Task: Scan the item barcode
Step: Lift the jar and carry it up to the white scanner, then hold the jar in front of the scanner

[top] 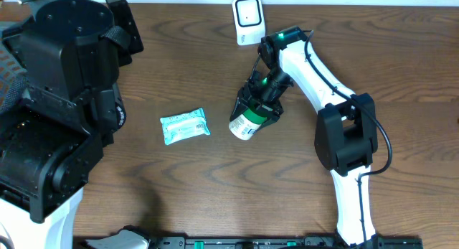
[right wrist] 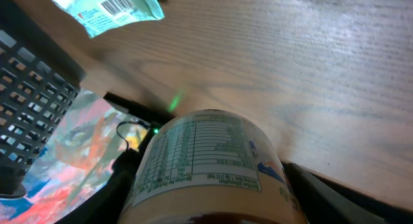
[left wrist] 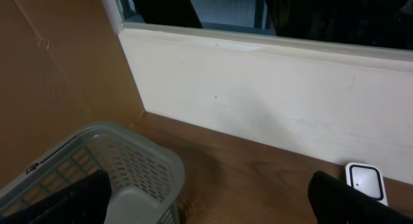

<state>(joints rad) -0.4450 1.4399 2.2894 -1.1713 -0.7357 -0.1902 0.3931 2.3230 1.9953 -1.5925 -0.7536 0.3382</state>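
Observation:
The item is a bottle (top: 245, 124) with a white and green label, held tilted above the middle of the table. My right gripper (top: 257, 110) is shut on it, one finger on each side. In the right wrist view the bottle (right wrist: 206, 159) fills the space between the dark fingers (right wrist: 335, 198), and its nutrition table faces the camera with no barcode showing. The white scanner (top: 247, 19) stands at the table's far edge, apart from the bottle. My left gripper (left wrist: 206, 211) is open and empty, raised near the wall, with the scanner (left wrist: 366, 183) at its right.
A teal packet (top: 185, 125) lies left of the bottle, its barcode visible (right wrist: 119, 3). A grey plastic basket (left wrist: 129, 162) sits under the left gripper. The bulky left arm (top: 64, 98) covers the table's left side. A white wall panel (left wrist: 271, 101) runs behind the table.

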